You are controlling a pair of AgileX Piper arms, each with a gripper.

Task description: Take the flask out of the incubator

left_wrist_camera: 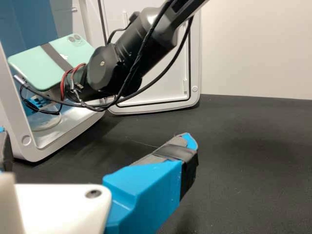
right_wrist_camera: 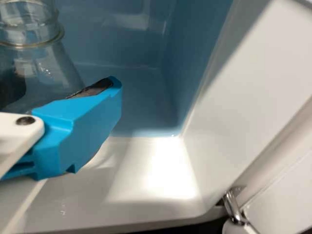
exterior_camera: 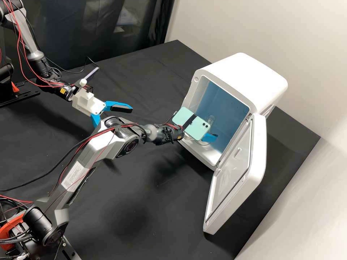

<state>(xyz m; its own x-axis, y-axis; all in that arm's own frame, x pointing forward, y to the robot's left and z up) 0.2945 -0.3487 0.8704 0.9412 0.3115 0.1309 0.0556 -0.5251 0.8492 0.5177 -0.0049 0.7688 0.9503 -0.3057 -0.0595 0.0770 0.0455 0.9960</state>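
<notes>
The incubator (exterior_camera: pixel 240 76) sits at the right of the high view on the bench (exterior_camera: pixel 151 209), its door (exterior_camera: pixel 253 155) swung wide open toward the lower right, which leaves the blue chamber free for an arm to enter from the left. The right arm (exterior_camera: pixel 119 139) stretches from the lower left across the middle of the frame into that opening, a phone (exterior_camera: pixel 191 124) strapped to its wrist, so it is probably the one meant to fetch the flask (right_wrist_camera: pixel 31 63). The flask is held upright in the right gripper, in the upper left of the right wrist view, mouth up. One of the right fingers (right_wrist_camera: pixel 73 122) lies just beside the flask's sloping wall, dark pad turned toward the glass; they are grasping it. The left fingers (exterior_camera: pixel 121 107) hang released at the centre left of the high view, well apart from the incubator, likely parked out of the way
</notes>
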